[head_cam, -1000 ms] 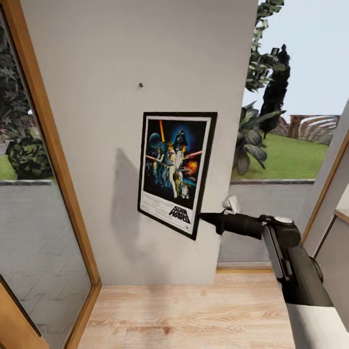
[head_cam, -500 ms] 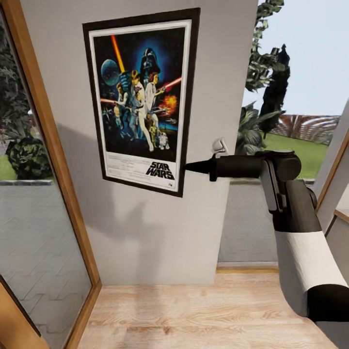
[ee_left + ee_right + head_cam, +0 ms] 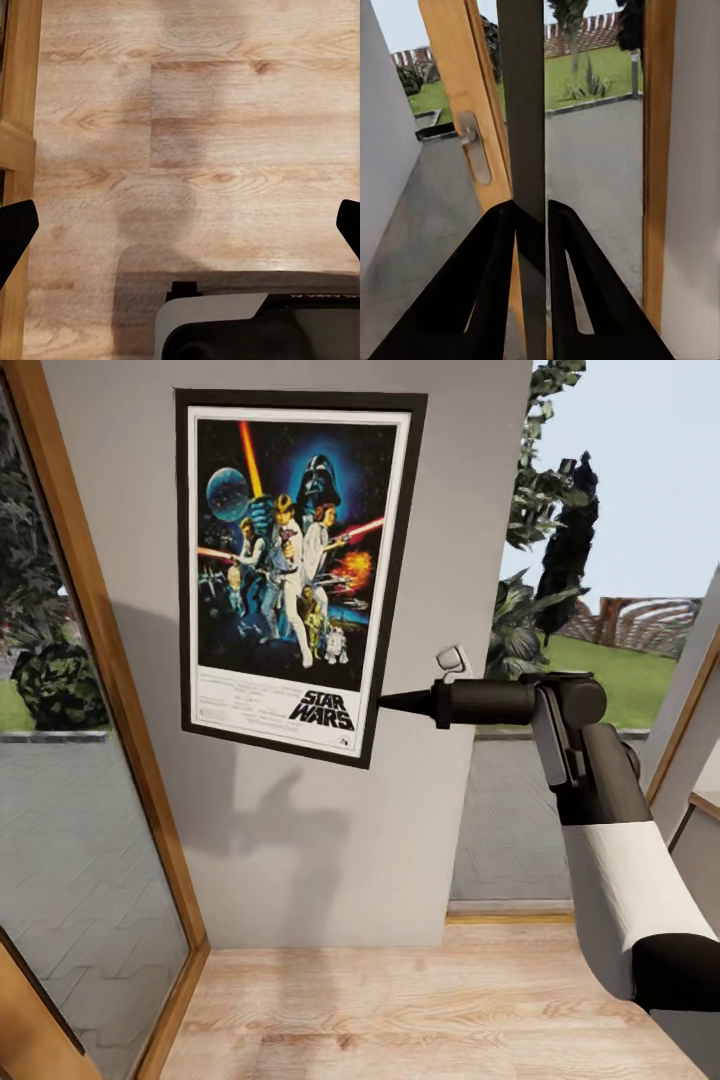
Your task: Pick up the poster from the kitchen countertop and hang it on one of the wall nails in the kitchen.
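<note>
My right gripper (image 3: pixel 385 703) pinches the poster (image 3: pixel 290 570) upright upper left; the nail is probably hidden behind it.

wooden floor (image 3: pixel 400 1010), glass door (image 3: pixel 80 840), garden shrubs (image 3: pixel 520 640) outside.

The poster (image 3: pixel 290 570) covers the upper wall (image 3: pixel 300 840); below the poster the wall is bare and open. Left of the poster a wooden door frame (image 3: pixel 110 690) hems the wall in. The right tool (image 3: pixel 385 703) occupies the poster's right edge.
</note>
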{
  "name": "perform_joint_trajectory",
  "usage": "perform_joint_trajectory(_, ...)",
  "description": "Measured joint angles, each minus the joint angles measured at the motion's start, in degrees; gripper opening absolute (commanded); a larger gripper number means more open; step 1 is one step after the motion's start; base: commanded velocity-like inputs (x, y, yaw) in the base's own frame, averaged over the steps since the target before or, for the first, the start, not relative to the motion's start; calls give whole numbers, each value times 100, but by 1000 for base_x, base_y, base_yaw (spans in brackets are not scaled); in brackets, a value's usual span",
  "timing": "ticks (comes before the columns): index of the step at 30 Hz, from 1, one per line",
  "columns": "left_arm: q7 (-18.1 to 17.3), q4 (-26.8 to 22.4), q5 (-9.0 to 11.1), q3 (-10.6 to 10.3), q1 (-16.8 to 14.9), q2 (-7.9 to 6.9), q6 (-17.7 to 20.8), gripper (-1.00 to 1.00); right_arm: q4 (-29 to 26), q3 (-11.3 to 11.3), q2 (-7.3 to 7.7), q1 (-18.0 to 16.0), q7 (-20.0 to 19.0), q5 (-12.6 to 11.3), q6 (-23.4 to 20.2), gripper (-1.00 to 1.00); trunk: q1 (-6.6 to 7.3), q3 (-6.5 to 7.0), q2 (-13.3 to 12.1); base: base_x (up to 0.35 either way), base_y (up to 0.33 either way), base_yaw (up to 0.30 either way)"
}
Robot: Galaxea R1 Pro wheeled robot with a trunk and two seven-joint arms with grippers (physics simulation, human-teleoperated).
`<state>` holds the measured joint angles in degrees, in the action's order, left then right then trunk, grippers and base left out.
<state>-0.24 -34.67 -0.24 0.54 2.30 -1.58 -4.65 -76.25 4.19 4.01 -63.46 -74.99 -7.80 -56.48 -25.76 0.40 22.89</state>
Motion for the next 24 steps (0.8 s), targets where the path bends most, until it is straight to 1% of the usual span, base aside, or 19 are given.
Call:
perform_joint_trajectory(8,0,0,0,2,-1,-1,0,100,204,-4,9,9,-11,-30,0,-100,0,0,0,0,0,0)
perform_joint_trajectory(19,0,0,0,2,0,-1,0,100,222,-5,16,11,-12,-24,-1,-100,0,0,0,2,0,0)
perform_joint_trajectory(24,0,0,0,2,1,-1,3,100,222,-5,16,11,-13,-14,-1,-100,2,0,1,157,0,0)
